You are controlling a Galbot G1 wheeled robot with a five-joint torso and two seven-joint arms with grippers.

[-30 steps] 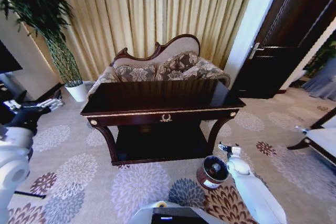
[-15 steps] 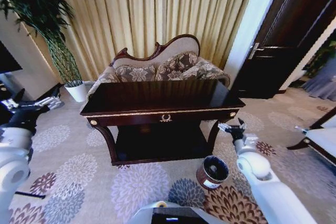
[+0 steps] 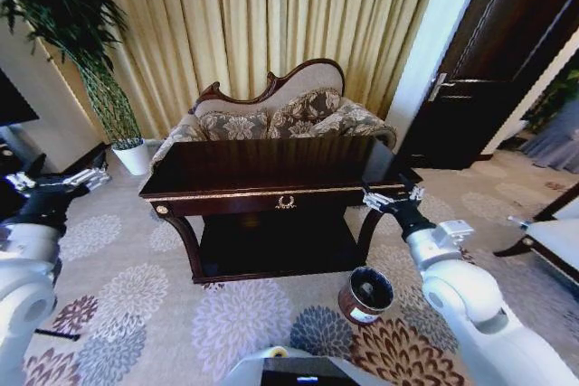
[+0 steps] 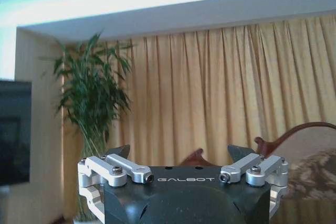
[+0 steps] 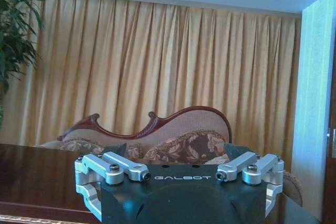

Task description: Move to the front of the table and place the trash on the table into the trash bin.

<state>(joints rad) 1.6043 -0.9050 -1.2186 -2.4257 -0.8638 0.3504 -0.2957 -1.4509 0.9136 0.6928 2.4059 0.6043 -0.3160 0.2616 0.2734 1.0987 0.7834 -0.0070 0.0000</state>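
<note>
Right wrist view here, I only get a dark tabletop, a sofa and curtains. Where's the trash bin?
Observer: The trash bin stands on the carpet by the right front leg of the table.
Operator: And my claw relative to that?
Observer: The right claw is open at the table's right front corner, higher than the bin.
Operator: Left arm?
Observer: The left claw is open, held out left of the table, apart from it, on the side of the white plant pot.

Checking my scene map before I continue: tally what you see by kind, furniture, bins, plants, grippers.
Furniture: 3, the table, the sofa and the white chair
Bins: 1, the trash bin
Plants: 2, potted plant, plant beyond the doorway
Grippers: 2, left gripper, right gripper
Total: 8
</note>
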